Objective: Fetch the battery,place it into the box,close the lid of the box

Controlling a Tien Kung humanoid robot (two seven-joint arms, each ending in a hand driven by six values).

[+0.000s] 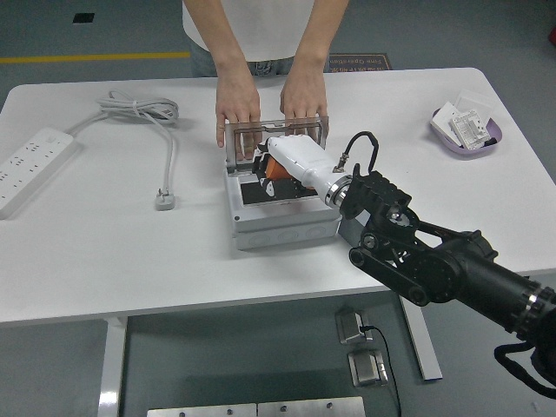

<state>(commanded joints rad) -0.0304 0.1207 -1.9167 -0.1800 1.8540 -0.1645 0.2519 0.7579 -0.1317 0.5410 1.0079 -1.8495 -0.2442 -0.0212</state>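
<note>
On the smooth white worktop (104, 252), the right robot hand (282, 161), white-shelled, reaches into the grey rectangular box (282, 230); the orange battery is visible in its fingers. A person's hands (237, 117) steady the upright clear lid (276, 132).

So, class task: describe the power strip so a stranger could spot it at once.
Start at the white table and go to its far left edge. The power strip lies there, long, flat and white, with a grey cable looping away from it, well apart from the grey box.

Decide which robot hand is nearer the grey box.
Right. The right hand reaches into the open grey box from the right; the left hand is out of view.
</note>
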